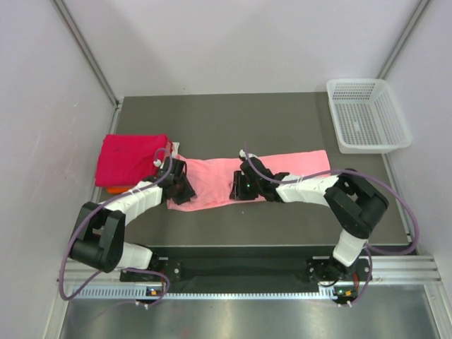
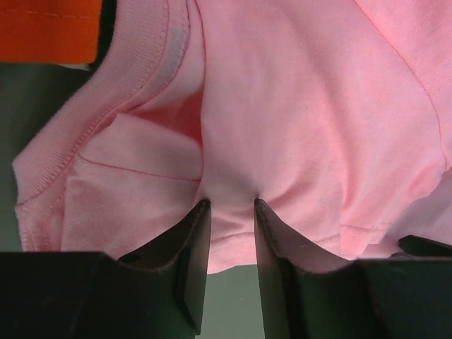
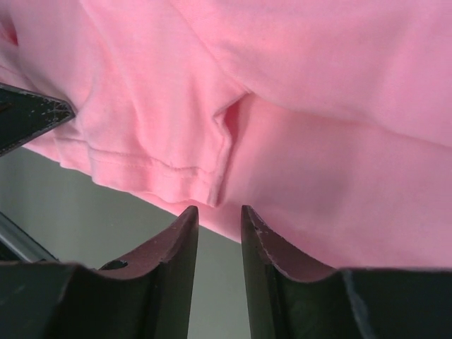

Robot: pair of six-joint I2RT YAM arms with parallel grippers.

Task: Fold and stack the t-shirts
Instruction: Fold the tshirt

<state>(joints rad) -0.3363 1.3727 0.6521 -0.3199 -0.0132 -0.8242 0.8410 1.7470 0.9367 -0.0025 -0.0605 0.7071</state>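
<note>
A light salmon-pink t-shirt [image 1: 282,171] lies as a long strip across the middle of the table. A folded magenta-red shirt [image 1: 131,158] sits at the left on a folded orange one [image 1: 120,188], whose corner shows in the left wrist view [image 2: 46,30]. My left gripper [image 1: 181,185] is at the pink shirt's collar end. Its narrowly set jaws stand over the puckered hem [image 2: 230,240]. My right gripper [image 1: 244,185] sits at the strip's near edge. Its jaws stand narrowly apart, with the smooth shirt edge [image 3: 233,212] just at the tips and not pinched.
A white mesh basket [image 1: 367,114] stands at the back right corner. White walls close in both sides and the back. The dark table [image 1: 233,123] shows behind the shirt and as a narrow band along its near edge.
</note>
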